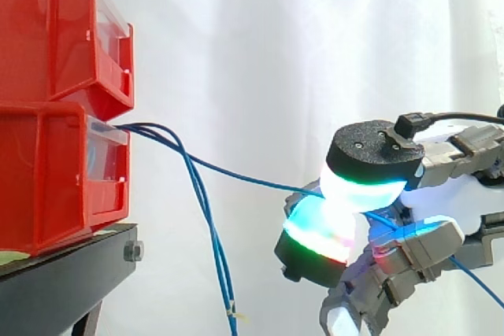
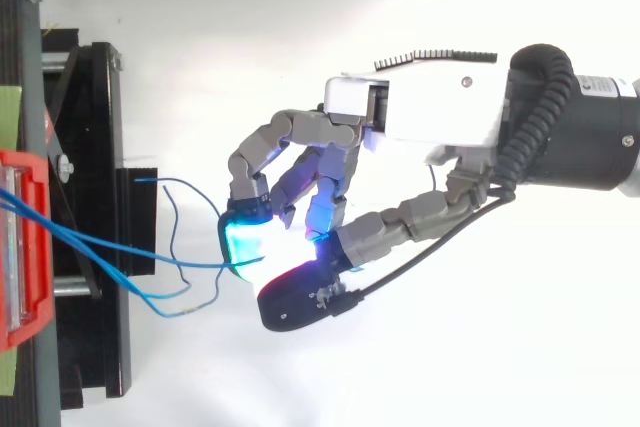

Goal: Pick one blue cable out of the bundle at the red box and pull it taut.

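— What is your hand doing?
— Your hand is clamped on one blue cable, pinched between two glowing pads. The cable's tail runs out below the palm.
— And past the fingers?
— You see the cable run almost straight to the lower red bin. The loose blue cables leave the same opening and hang down just beside it. An upper red bin sits on top, both on the black stand, with the white curtain behind.
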{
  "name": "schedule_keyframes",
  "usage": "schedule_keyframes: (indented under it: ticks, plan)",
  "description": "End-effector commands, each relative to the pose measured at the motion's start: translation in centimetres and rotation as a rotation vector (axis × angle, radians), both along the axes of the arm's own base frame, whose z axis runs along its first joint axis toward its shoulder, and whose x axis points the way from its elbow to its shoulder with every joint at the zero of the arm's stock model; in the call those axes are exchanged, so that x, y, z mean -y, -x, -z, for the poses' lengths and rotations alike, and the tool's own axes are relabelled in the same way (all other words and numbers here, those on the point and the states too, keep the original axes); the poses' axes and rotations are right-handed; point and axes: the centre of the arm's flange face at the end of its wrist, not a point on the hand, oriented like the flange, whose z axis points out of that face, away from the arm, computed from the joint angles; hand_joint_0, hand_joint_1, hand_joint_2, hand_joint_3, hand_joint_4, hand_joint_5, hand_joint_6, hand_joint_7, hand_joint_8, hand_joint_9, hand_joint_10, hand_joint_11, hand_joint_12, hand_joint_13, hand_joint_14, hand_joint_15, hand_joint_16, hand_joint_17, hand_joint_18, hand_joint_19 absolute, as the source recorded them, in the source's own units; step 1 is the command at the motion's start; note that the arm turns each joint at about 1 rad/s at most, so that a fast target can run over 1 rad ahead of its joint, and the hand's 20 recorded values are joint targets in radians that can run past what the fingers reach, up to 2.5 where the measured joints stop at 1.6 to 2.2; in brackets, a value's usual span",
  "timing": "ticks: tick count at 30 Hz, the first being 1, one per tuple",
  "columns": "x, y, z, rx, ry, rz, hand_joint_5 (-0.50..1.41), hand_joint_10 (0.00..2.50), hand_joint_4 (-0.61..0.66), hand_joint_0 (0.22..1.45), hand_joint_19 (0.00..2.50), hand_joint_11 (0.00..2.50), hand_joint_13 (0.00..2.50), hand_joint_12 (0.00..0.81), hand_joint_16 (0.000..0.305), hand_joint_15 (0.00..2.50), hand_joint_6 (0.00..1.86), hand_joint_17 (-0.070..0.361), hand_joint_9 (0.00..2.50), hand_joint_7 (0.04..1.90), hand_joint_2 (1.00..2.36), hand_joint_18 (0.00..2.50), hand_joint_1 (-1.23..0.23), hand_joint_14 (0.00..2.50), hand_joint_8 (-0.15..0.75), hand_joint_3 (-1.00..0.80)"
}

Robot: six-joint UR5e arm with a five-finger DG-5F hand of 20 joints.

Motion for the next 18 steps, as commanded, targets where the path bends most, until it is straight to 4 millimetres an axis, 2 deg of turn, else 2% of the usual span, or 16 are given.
schedule_keyframes:
  ticks: [1,18]
  plan:
    - [0.00,0.00,0.00,0.000,0.000,0.000,-0.09,0.01,0.07,0.61,0.37,1.47,0.84,0.372,0.054,0.51,0.89,0.121,1.39,1.08,1.02,0.70,-0.85,0.02,0.352,-0.06]
    - [0.00,0.00,0.00,0.000,0.000,0.000,-0.10,0.01,0.07,0.61,0.37,1.45,0.84,0.372,0.054,0.50,0.89,0.121,1.39,1.08,1.02,0.70,-0.85,0.02,0.355,-0.08]
